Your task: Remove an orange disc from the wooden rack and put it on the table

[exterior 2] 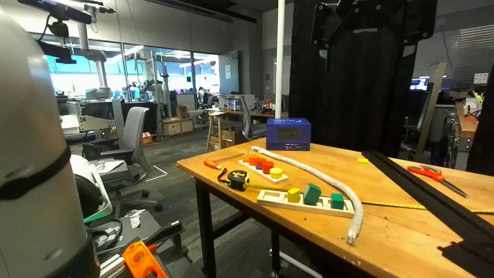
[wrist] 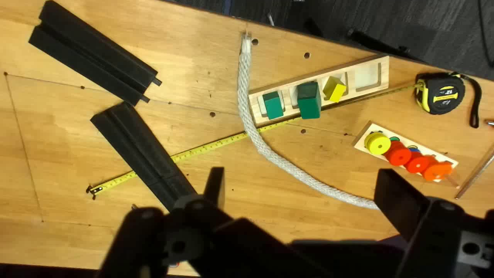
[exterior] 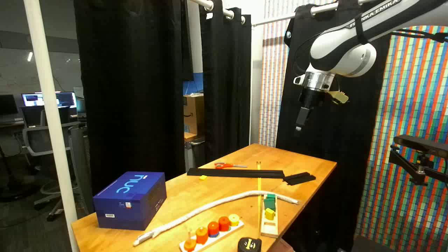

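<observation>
The wooden rack [exterior: 237, 226] is a short pale strip on the table [exterior: 297, 157]. It bears stacks of discs and also shows in an exterior view [exterior 2: 283, 178] and the wrist view [wrist: 425, 151]. An orange disc [exterior: 190, 245] sits at one end, with another orange disc [exterior: 201, 234] beside it. Red discs [wrist: 399, 154] and yellow discs [wrist: 378, 143] follow towards the other end. In the wrist view the orange disc [wrist: 438, 171] tops its stack. My gripper [exterior: 299, 126] hangs high above the table, well away from the rack. In the wrist view the gripper [wrist: 300, 173] is open and empty.
A wooden tray [wrist: 366, 75] with green and yellow blocks lies near the rack. A tape measure [wrist: 442, 92] has its blade pulled out. A white rope [wrist: 285, 164], black rails [wrist: 142, 146], scissors [exterior 2: 426, 172], a screwdriver [exterior 2: 211, 164] and a blue box [exterior: 129, 199] are around.
</observation>
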Tool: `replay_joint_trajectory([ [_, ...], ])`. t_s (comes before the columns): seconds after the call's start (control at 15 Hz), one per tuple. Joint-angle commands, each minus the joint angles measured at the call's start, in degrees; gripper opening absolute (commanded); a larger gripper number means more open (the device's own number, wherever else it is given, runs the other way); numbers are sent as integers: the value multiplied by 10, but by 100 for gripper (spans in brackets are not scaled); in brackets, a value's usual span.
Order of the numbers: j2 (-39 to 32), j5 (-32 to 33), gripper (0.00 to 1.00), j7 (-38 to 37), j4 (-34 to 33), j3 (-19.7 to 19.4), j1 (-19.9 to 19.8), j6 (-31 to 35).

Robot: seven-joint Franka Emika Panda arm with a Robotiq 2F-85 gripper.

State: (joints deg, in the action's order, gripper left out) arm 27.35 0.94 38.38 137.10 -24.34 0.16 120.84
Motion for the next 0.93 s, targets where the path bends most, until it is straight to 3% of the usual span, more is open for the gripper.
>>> replay_joint_trajectory([
  [0.0,-5,-12,100,10,-4,19,-22,-1],
  [0.53,-4,-10,100,-4,-5,26,-26,8],
  [0.87,-16,29,100,-199,72,115,-65,149],
])
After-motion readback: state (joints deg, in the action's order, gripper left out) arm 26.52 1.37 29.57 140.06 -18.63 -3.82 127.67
